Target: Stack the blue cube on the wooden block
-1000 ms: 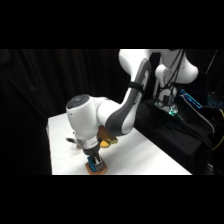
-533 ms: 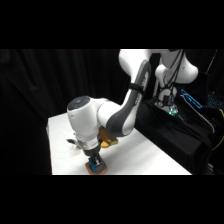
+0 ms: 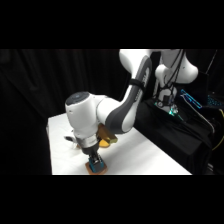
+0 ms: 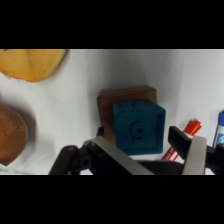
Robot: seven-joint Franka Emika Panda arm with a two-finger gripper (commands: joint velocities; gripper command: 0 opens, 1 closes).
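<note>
The blue cube (image 4: 138, 127) is seen resting on top of the wooden block (image 4: 125, 97), whose brown edge shows behind and to one side of it. The gripper (image 4: 150, 150) is spread apart around the cube, a finger on each flank (contact cannot be made out). Beside it a red marker (image 4: 186, 132) lies on the white table (image 4: 80, 100). A yellow object (image 4: 30, 62) is seen further off.

Blue cube (image 4: 138, 128) atop wooden block (image 4: 125, 98) — near table (image 3: 145, 155) edge.

blue cube (image 4: 138, 128) atop wooden block (image 4: 126, 102)
</note>
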